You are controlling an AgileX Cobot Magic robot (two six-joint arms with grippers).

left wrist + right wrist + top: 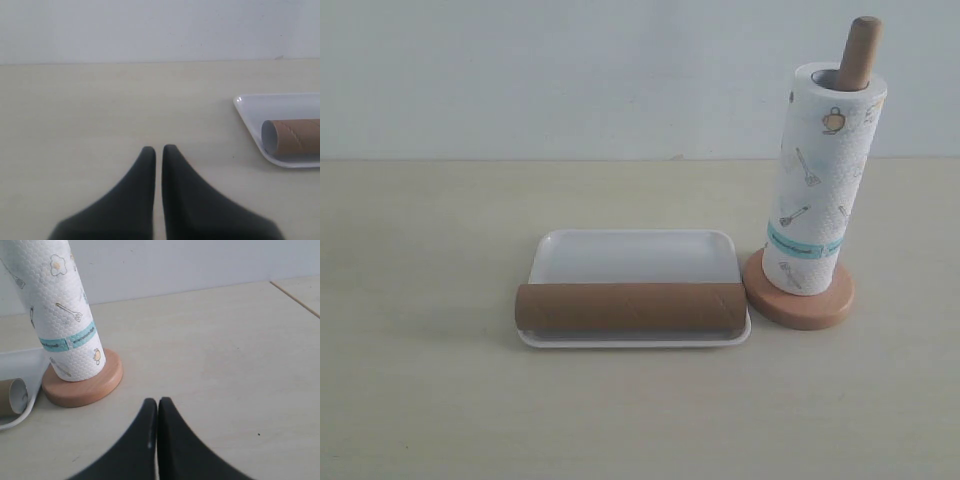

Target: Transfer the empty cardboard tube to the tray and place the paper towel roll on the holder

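The empty cardboard tube (630, 307) lies lengthwise across the front of the white tray (636, 255). The printed paper towel roll (818, 190) stands on the wooden holder (798, 298), whose dowel tip (860, 52) pokes out above the roll. Neither gripper shows in the exterior view. In the left wrist view my left gripper (158, 149) is shut and holds nothing, over bare table, with the tray (255, 112) and the tube's open end (290, 136) off to one side. My right gripper (157, 402) is also shut and empty, a short way from the holder's base (82, 387) and the roll (57, 310).
The pale wooden table (430, 300) stretches around the tray and holder, with a plain white wall (570, 70) behind it. A table seam or edge (295, 296) runs across one corner of the right wrist view.
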